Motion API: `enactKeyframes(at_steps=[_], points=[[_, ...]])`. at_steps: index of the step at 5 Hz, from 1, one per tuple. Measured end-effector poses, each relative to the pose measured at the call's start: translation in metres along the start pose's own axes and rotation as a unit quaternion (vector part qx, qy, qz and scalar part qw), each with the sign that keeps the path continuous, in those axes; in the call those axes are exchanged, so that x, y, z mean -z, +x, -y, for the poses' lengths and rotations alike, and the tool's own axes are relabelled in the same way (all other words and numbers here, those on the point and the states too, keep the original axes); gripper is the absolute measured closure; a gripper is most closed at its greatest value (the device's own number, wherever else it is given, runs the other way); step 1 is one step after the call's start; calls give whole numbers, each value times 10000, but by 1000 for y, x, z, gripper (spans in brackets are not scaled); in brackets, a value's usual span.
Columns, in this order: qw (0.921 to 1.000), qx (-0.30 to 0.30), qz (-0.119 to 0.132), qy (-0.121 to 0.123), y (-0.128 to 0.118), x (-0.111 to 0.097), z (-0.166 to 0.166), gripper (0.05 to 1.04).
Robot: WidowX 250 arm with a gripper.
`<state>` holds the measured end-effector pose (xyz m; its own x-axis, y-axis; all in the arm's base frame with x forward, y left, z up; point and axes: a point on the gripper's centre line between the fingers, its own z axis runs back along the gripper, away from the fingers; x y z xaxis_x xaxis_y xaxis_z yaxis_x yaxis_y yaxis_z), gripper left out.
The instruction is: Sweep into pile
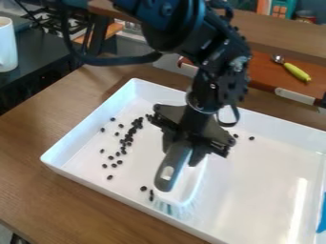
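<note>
My gripper (185,147) hangs over the middle of the white tray (255,200), shut on the grey handle of a brush (167,178). The brush's pale bristles (175,207) are down at the tray's front side. Black beans (129,138) lie scattered in the tray's left part, several of them in a loose slanting line. A few more beans (151,193) sit just left of the bristles, and others (251,138) lie right of the gripper toward the back. The arm hides part of the tray floor behind it.
The tray's raised walls surround the work area. A blue object (321,219) is at the tray's right edge. Behind the tray, a yellow-handled scoop (297,72) rests on a reddish-brown board (261,71). A white mug (7,45) stands at the far left.
</note>
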<state>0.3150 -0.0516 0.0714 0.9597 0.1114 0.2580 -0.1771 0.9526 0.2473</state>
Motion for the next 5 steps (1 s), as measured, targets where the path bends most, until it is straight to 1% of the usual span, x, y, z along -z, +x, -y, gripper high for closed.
enactKeyframes(at_steps=[2,4,5], points=[[9999,-60,92,88,4,8,-37,569],[9997,89,177,163,0,6,-78,569],[9991,180,264,281,-2,10,-99,569]])
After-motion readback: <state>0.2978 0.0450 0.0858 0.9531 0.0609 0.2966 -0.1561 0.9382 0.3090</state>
